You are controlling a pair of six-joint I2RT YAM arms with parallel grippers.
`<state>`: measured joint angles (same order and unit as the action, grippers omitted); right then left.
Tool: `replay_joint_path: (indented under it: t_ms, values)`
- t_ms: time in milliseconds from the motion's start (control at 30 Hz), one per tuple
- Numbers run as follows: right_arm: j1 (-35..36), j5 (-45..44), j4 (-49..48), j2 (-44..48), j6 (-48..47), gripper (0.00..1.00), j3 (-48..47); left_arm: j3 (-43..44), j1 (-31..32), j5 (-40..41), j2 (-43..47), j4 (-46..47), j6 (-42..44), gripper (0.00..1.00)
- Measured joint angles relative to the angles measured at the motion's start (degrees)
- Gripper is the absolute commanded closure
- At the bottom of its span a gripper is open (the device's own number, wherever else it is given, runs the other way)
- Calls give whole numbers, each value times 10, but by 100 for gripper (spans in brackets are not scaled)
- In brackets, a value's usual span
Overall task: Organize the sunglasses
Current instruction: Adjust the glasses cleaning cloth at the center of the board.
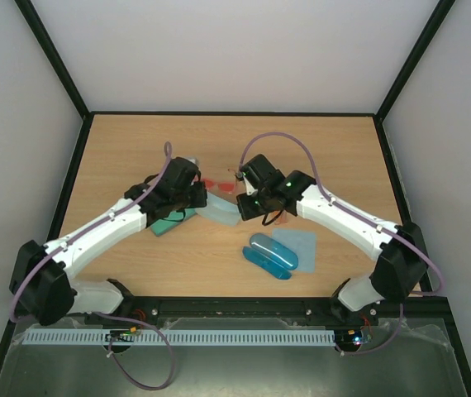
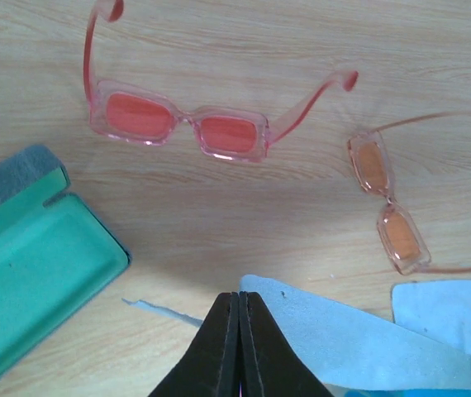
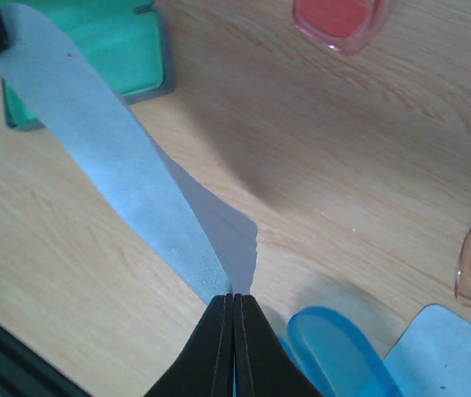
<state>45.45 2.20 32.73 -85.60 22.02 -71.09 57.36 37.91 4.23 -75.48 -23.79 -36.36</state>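
Together, left gripper (image 2: 237, 295) and right gripper (image 3: 233, 298) clamped on opposite ends of one pale blue cloth (image 2: 368, 339), red-pink sunglasses (image 2: 182, 124) and orange sunglasses (image 2: 388, 203) (arms unfolded) lying apart on table (image 2: 244, 215).

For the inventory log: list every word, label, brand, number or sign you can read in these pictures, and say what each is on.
No readable text in any view.
On the red-pink sunglasses and the orange sunglasses: no brand or mark shows.
On the green case and the blue case: no label shows.
On the stretched cloth and the flat cloth: no print shows.
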Motion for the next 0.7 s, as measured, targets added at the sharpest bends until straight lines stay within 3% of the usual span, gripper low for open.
replay_joint_path:
  t_ms: [367,700]
  values:
    - [13,12,48,30,3,99,-7,-17,4,-60,48,-31,-51,98]
    - [-21,23,26,-37,0,99,-4,-41,0,-75,-47,12,-58,98]
